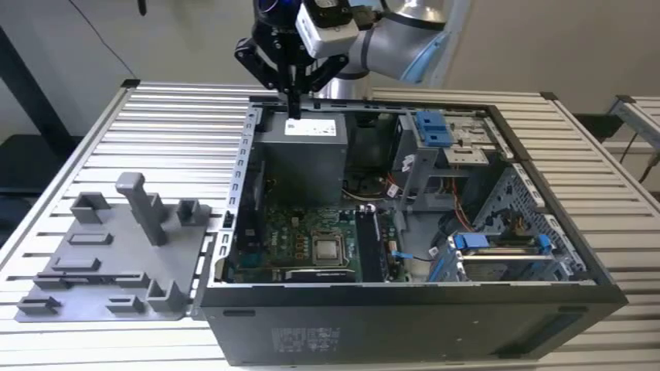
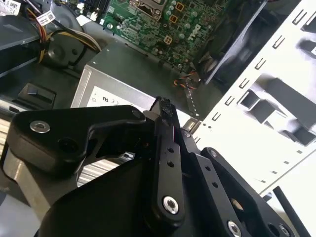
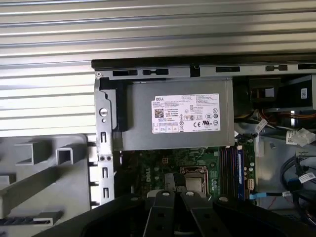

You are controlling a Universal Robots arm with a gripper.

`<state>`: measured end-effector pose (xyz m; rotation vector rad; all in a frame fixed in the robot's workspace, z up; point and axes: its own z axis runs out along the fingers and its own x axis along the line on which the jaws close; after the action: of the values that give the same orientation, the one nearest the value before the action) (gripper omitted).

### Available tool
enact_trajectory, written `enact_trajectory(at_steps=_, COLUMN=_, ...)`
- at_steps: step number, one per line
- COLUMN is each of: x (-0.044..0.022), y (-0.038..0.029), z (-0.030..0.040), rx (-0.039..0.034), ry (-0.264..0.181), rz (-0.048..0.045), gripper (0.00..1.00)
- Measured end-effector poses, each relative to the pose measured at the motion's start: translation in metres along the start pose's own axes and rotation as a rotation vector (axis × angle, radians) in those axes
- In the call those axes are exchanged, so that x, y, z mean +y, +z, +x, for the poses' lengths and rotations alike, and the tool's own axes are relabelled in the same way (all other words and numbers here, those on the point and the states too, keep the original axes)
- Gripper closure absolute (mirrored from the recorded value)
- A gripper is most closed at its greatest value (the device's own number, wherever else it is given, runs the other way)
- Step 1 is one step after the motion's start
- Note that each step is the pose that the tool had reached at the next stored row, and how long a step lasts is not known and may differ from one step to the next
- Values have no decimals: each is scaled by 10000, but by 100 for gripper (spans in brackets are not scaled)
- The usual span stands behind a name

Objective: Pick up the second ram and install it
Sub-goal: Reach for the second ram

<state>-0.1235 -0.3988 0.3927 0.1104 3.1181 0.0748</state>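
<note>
Second ram's place cannot be told: long dark strips (image 1: 376,243), sticks or bare slots alike, are standing beside the square metal socket (image 1: 328,249) on the green circuit board (image 1: 284,232). The matte black gripper (image 1: 294,108) is hanging over the boxy grey power supply (image 1: 301,151) in a corner of the open steel case (image 1: 433,317), its fingers pressing together on nothing. A grey plastic fixture plate (image 1: 124,259) is lying beside the case on the ribbed table (image 1: 175,124).

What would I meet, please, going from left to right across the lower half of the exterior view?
grey fixture plate → green circuit board → long black slots → metal drive cage with a blue clip
</note>
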Motion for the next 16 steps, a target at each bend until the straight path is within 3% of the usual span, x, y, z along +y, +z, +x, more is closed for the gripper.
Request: enact_trajectory(at_steps=16, x=-20, y=-6, z=287, rx=-1, ry=0, rz=-3, gripper=89)
